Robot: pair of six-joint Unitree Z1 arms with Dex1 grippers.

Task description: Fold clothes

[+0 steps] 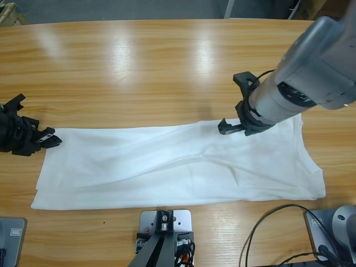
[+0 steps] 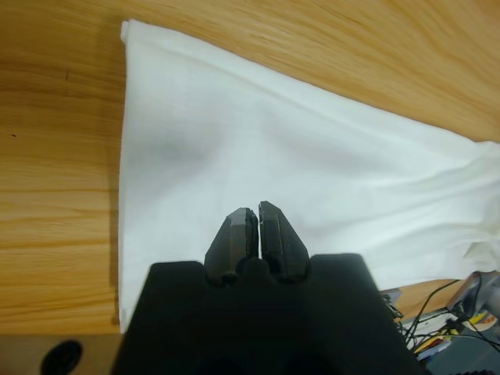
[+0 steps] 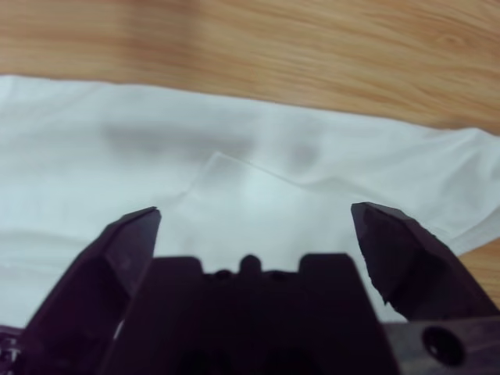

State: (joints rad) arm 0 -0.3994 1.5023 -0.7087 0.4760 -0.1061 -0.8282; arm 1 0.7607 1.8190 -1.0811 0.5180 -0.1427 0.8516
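Note:
The clothes are one white T-shirt (image 1: 167, 167), lying as a long flat band across the near half of the wooden table (image 1: 139, 67). My left gripper (image 1: 51, 139) sits at the band's far-left corner. In the left wrist view this gripper (image 2: 258, 215) is shut above the shirt (image 2: 273, 141), with no cloth showing between its jaws. My right gripper (image 1: 233, 103) hovers open over the shirt's far edge near its right end. In the right wrist view its gripper (image 3: 258, 226) has jaws spread wide over a folded flap of the shirt (image 3: 234, 172).
Bare wood stretches behind the shirt to the table's far edge (image 1: 167, 21). Black cables (image 1: 278, 233) lie at the near right corner, and also show as cables (image 2: 437, 312) in the left wrist view.

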